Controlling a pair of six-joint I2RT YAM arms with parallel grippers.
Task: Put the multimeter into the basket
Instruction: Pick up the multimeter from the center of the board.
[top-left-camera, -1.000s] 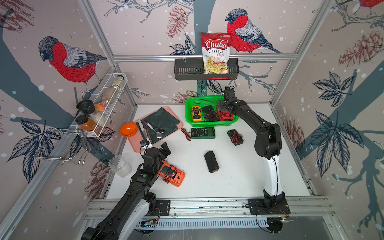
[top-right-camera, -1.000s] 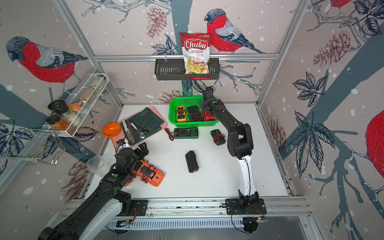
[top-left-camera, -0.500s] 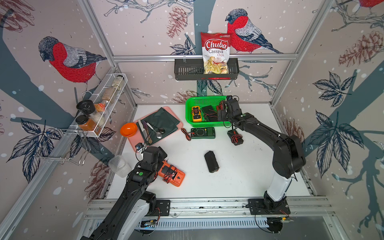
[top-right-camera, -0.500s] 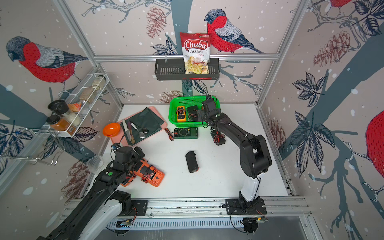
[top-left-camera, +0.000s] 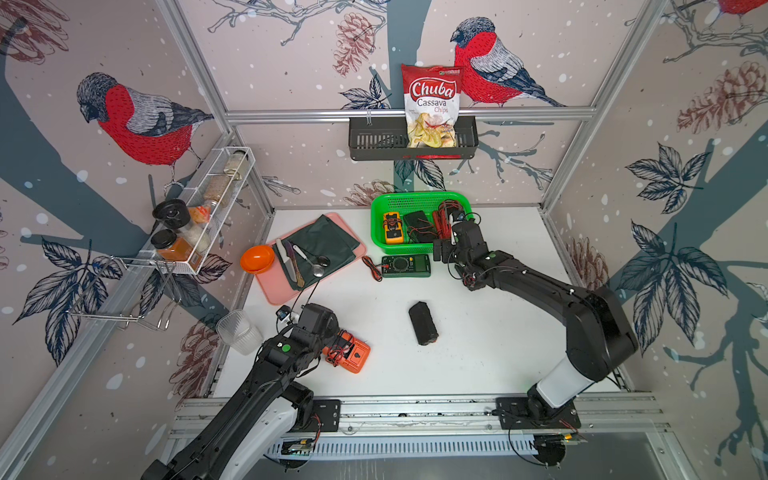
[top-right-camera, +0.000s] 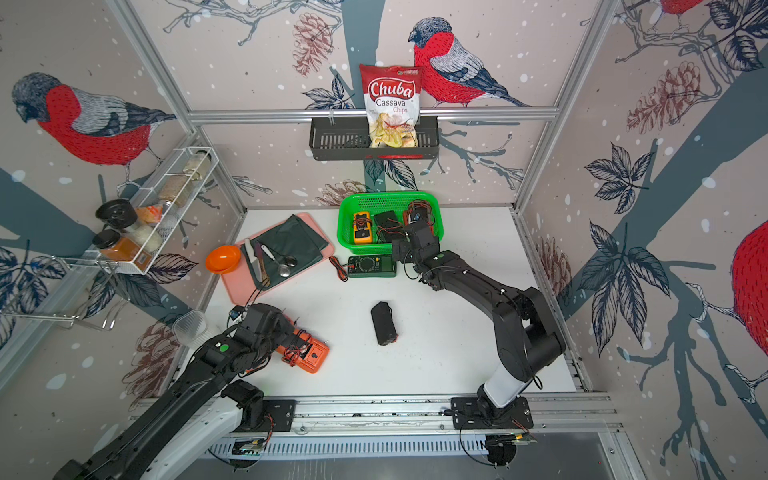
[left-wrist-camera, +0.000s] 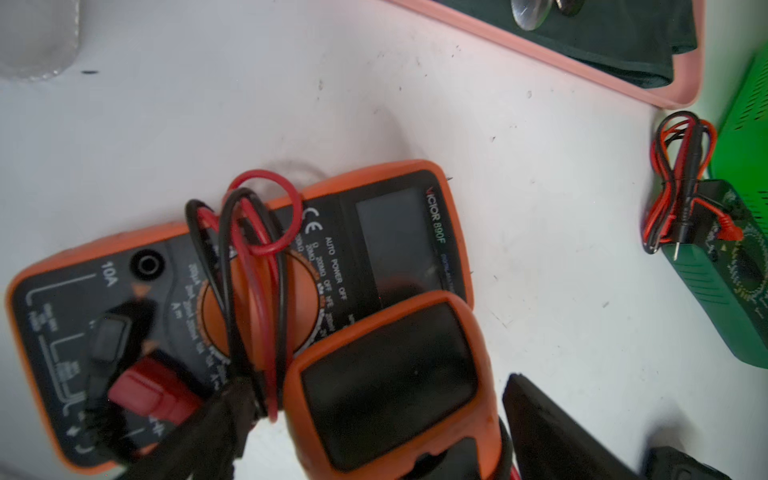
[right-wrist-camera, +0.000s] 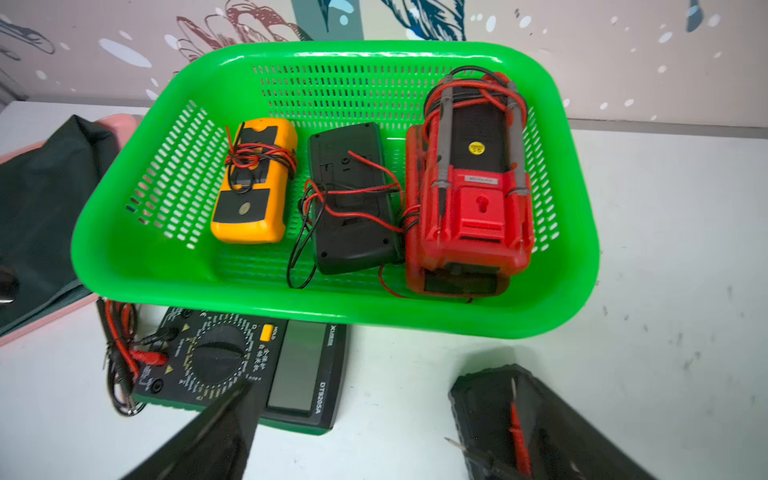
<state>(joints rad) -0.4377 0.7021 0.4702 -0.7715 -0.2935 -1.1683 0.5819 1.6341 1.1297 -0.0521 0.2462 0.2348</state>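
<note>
The green basket (right-wrist-camera: 415, 311) sits at the back of the table (top-left-camera: 498, 332), close under the rear wall. Three meters already lie in it side by side: a yellow multimeter (right-wrist-camera: 253, 183), a black multimeter (right-wrist-camera: 351, 199) lying back up, and a red multimeter (right-wrist-camera: 469, 187) with its probes clipped on. So that much looks done.

Still out on the table are a green multimeter (top-left-camera: 406, 266) just in front of the basket's rim, a black meter with red leads under the right gripper, and a black block (top-left-camera: 423, 323) mid-table that may be another meter. Near the front left, an orange Victor multimeter (left-wrist-camera: 395, 237) lies face up with a second orange multimeter (top-left-camera: 353, 356) across it. By my count at least four remain, possibly five.

The right gripper (top-left-camera: 445, 252) hangs just outside the basket's front rim, by the green meter's right end, jaws spread wide and holding nothing. The left gripper (left-wrist-camera: 376, 380) is over the orange pair, jaws also wide, one on each side of the upper meter. I see no squeeze on it.

A second ago the right gripper was over the basket's right end, above the red meter. It has since drawn back over the rim, and its elbow has swung out low to the right. The left arm has shifted too, coming lower, and nothing on the table has moved.
</note>
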